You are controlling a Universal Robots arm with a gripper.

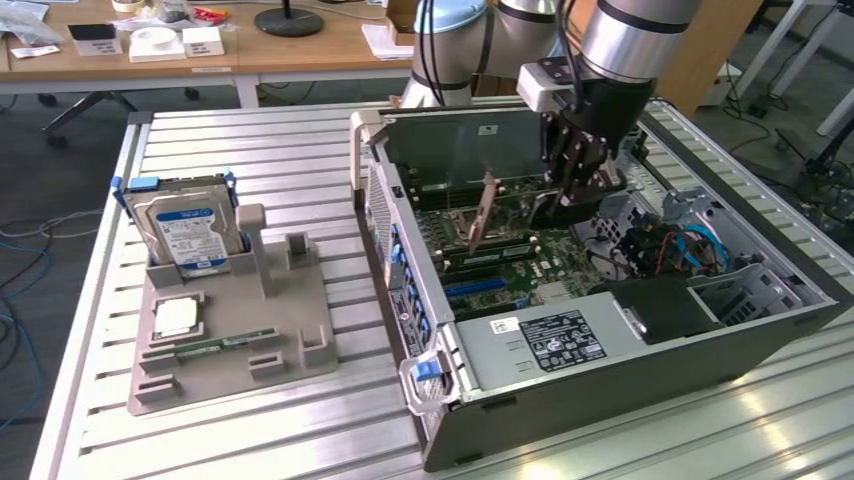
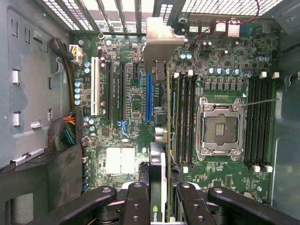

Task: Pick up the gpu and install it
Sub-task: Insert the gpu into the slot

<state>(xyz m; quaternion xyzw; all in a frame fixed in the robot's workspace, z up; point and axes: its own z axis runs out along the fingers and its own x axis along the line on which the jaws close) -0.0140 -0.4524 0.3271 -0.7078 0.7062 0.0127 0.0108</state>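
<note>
One gpu point(image 2: 158, 51) sits clamped edge-on in my gripper point(image 2: 161, 206), over the green motherboard point(image 2: 122, 161), inside the open computer case point(image 1: 641, 370).

The arm point(image 1: 627, 40) reaches steeply down from above, with the wrist point(image 1: 611, 100) directly over the jaws. The jaws point almost straight down and stand partly closed. Their black fingers point(image 2: 136, 201) sit on either side of the gpu point(image 2: 158, 173), pinching it edge-on between them, and the card runs on beyond the jaw tips.
</note>
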